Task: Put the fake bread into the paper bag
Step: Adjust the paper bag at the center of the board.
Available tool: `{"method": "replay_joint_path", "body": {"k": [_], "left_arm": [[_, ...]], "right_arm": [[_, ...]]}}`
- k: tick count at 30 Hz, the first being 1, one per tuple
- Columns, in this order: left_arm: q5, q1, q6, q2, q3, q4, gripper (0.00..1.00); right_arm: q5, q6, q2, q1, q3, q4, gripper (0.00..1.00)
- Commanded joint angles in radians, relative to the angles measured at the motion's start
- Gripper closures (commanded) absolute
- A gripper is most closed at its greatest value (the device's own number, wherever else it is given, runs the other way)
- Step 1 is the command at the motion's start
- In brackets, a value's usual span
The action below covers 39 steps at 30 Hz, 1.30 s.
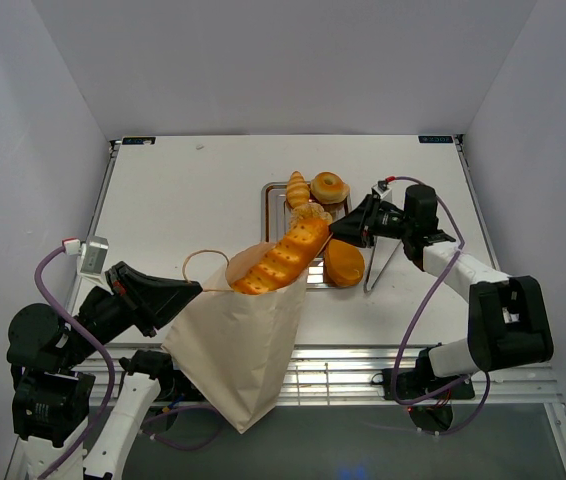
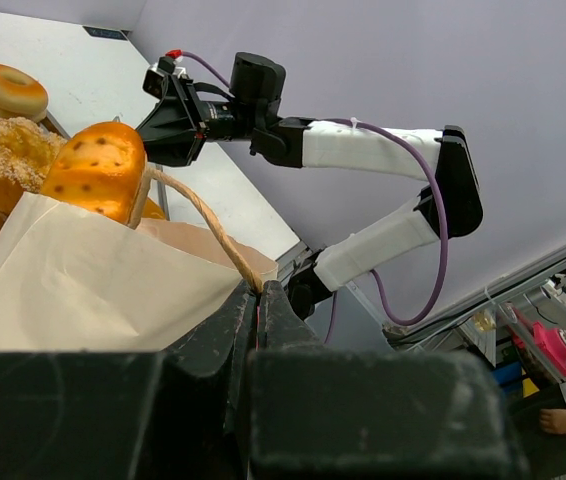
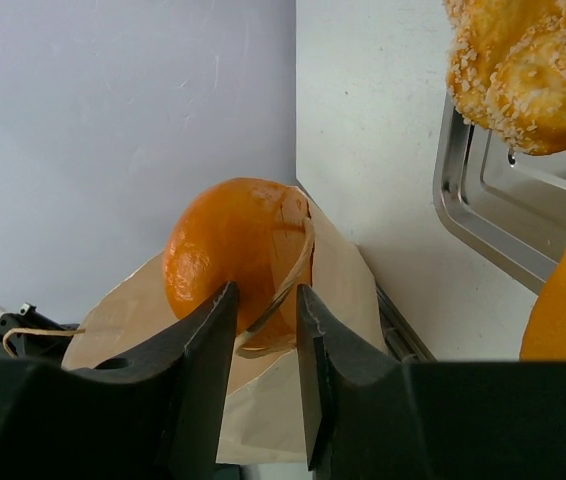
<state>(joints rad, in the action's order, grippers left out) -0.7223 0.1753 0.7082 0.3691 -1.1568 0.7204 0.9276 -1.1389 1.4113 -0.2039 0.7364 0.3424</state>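
Note:
A tan paper bag [image 1: 238,350] hangs tilted over the table's front edge, mouth toward the tray. My left gripper [image 1: 191,290] is shut on its cord handle, as the left wrist view shows [image 2: 256,290]. A long scored loaf [image 1: 283,257] lies in the bag's mouth with more than half sticking out. My right gripper [image 1: 337,228] is just behind the loaf's far end, jaws a little apart; in the right wrist view [image 3: 265,295] the loaf's end [image 3: 228,245] sits beyond the fingertips, ungripped. The bag also shows there [image 3: 333,300].
A silver tray [image 1: 269,205] behind the bag holds a croissant [image 1: 297,188], a bagel [image 1: 330,186] and a sugared bun [image 1: 309,211]. A round roll [image 1: 344,262] lies at the tray's near right corner, below my right gripper. White walls enclose the table.

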Motion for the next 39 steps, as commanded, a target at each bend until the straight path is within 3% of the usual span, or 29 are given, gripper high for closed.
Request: {"method": "replay_joint_path", "body": {"k": [1, 6, 10, 15, 22, 29, 32, 36, 39], "left_arm": [[-0.003, 0.000, 0.004, -0.001, -0.018, -0.026, 1.00], [-0.003, 0.000, 0.004, -0.002, -0.017, -0.026, 1.00], [0.041, 0.001, 0.008, -0.006, -0.018, -0.009, 1.00], [0.300, 0.001, 0.010, 0.077, -0.044, 0.157, 1.00], [0.454, 0.001, -0.081, 0.328, -0.099, 0.123, 1.00], [0.527, 0.000, -0.275, 0.710, -0.496, 0.128, 1.00], [0.538, 0.000, -0.348, 0.767, -0.578, 0.093, 1.00], [0.557, 0.001, -0.401, 0.717, -0.606, 0.048, 1.00], [0.564, 0.000, -0.382, 0.629, -0.487, 0.063, 1.00]], "right_arm": [[0.031, -0.047, 0.018, -0.023, 0.015, 0.082, 0.64], [0.036, -0.094, 0.037, -0.034, 0.026, 0.148, 0.74], [0.040, -0.113, 0.041, -0.038, 0.063, 0.168, 0.92], [0.108, -0.090, 0.092, -0.081, 0.235, 0.216, 0.92], [0.209, 0.030, 0.231, -0.216, 0.613, 0.143, 0.92], [0.200, -0.040, 0.406, -0.252, 1.029, 0.174, 0.92], [0.214, -0.137, 0.485, -0.270, 1.199, 0.242, 0.92], [0.226, -0.159, 0.519, -0.304, 1.247, 0.248, 0.92], [0.226, -0.113, 0.465, -0.336, 1.105, 0.285, 0.92]]}}
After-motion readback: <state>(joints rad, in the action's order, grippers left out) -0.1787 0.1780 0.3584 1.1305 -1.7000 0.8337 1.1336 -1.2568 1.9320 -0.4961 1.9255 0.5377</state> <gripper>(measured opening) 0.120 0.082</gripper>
